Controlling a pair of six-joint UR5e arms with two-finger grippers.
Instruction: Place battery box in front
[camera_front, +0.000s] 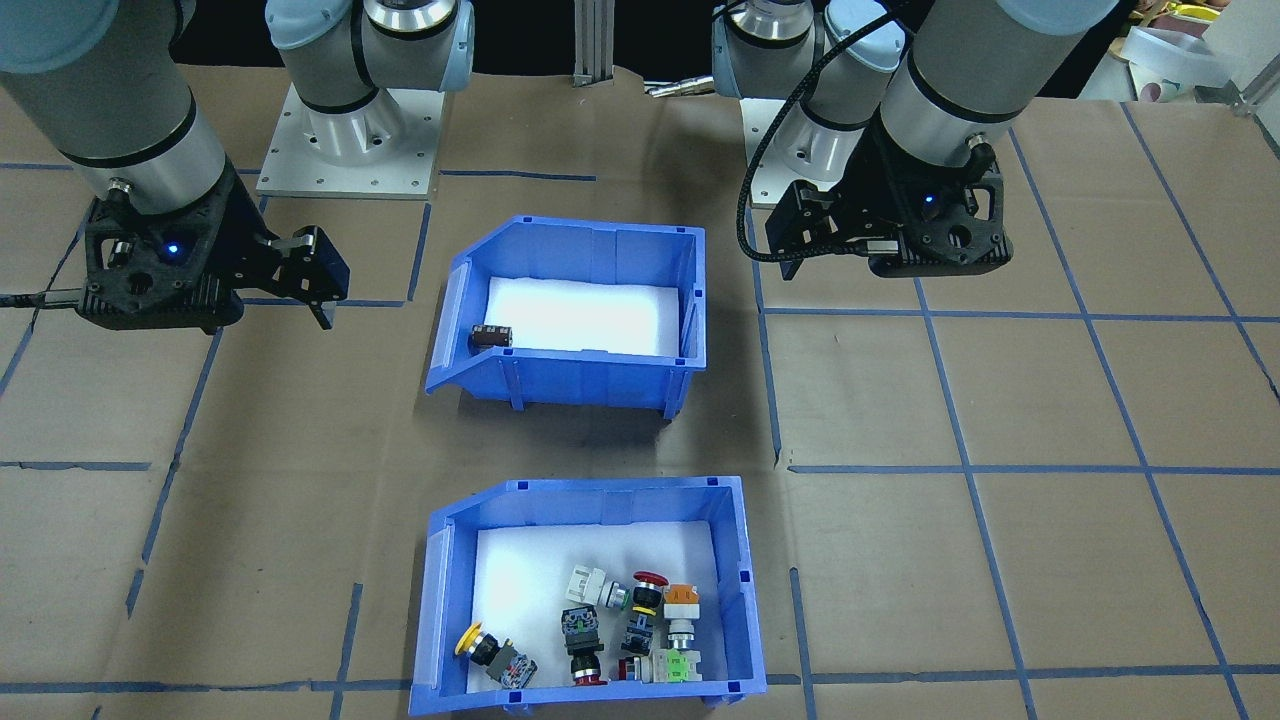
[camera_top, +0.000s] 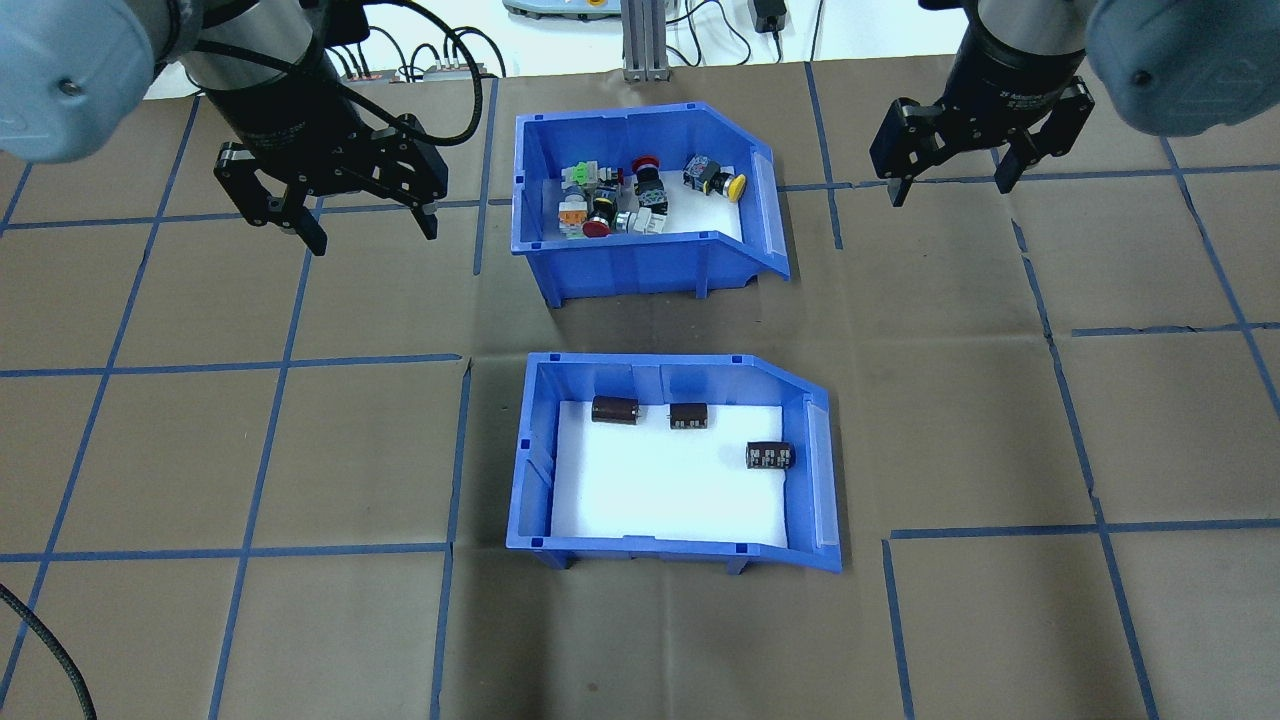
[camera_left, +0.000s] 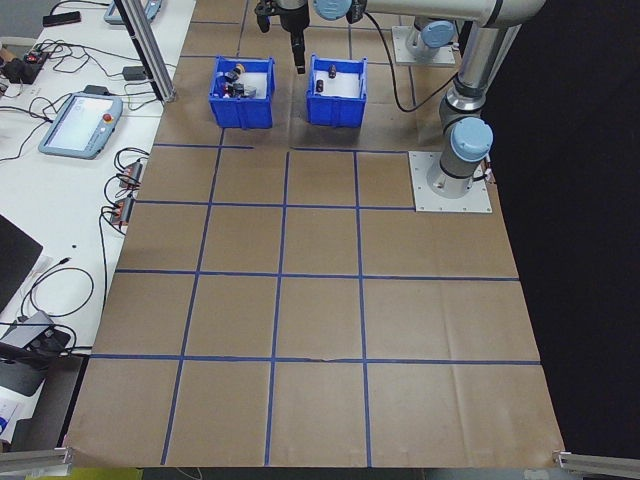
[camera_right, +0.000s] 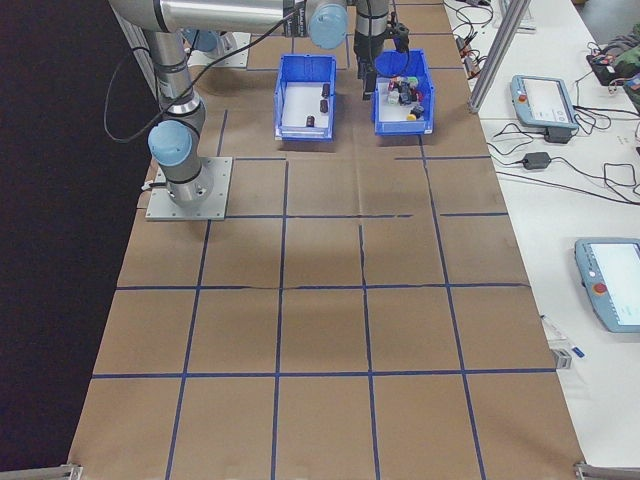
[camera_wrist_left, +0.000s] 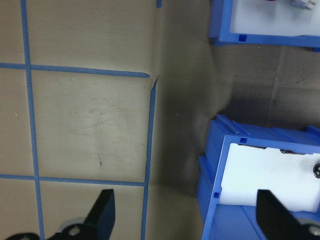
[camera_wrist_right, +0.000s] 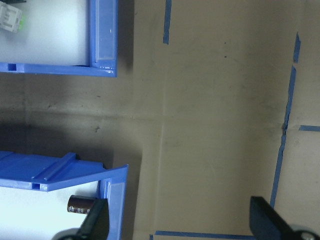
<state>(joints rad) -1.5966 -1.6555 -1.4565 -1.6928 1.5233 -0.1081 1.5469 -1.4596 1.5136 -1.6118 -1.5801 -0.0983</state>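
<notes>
Overhead and front views face each other, side views distant, wrist cameras close above paper, both showing bins

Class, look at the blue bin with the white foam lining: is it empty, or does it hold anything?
Not empty. The battery box holds three small dark cylindrical cells lying on its white foam lining; most of the foam is bare.

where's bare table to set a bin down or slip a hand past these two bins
Bare paper lies left and right of the battery box and between it and the camera. Crowded: the narrow strip between it and the switch bin. Left gripper and right gripper hover over the far corners.
</notes>
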